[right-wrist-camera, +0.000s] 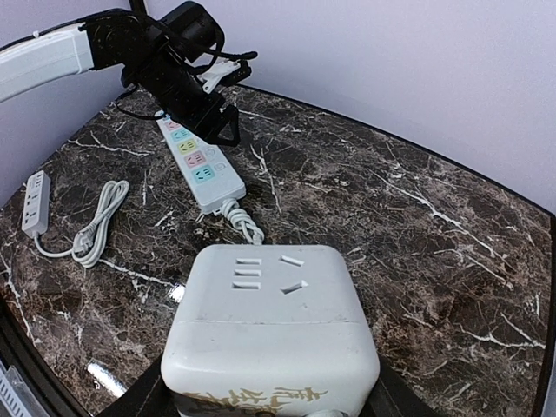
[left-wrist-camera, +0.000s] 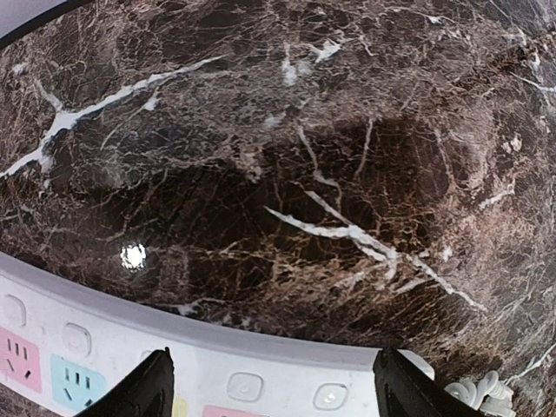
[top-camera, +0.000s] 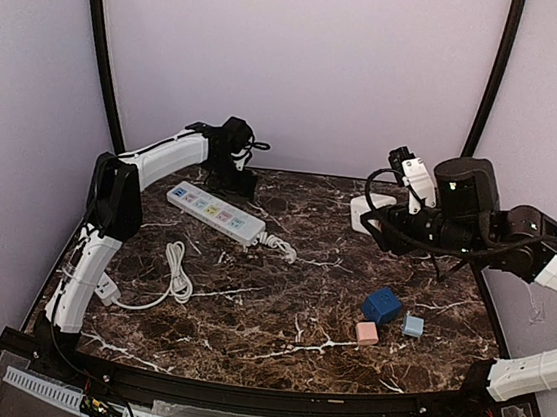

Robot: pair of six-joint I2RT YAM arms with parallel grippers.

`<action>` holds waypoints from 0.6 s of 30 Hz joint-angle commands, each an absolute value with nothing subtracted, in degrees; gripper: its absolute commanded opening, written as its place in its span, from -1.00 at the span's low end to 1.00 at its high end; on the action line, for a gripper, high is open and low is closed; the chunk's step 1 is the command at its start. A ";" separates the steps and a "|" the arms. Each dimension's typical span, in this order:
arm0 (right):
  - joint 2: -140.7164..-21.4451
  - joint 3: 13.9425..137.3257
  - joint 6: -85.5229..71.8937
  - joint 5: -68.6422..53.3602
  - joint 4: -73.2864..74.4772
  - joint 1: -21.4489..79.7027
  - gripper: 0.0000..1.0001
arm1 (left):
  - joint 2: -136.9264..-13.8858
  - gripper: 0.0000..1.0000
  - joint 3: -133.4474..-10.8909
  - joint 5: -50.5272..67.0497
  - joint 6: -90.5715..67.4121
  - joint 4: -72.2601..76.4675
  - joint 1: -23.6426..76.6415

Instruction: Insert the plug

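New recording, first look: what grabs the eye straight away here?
The right gripper holds a white cube adapter up at the far right of the marble table. At far left, the open left gripper hangs over a white power strip with coloured sockets. A blue block lies nearer, on the right.

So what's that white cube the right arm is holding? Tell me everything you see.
The white cube looks like smooth plastic with rounded corners. One face carries socket slots: three short bars and two slanted ones. Gold lettering on the near side is cut off, unreadable. The right gripper clamps it from both sides, holding it above the marble table, touching nothing else.
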State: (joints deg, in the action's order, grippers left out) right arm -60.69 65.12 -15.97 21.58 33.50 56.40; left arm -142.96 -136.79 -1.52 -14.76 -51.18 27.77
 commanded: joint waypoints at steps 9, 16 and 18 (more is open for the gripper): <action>-64.47 67.77 -17.50 21.25 29.49 57.38 -1.00 | -149.45 0.57 -144.92 3.41 -13.82 -53.89 23.51; -66.53 69.06 -18.14 21.58 28.74 57.48 -1.00 | -151.86 0.57 -148.11 3.99 -13.62 -54.00 21.82; -66.83 69.25 -18.35 21.62 28.72 57.63 -1.00 | -152.09 0.55 -148.21 4.08 -13.58 -54.23 21.27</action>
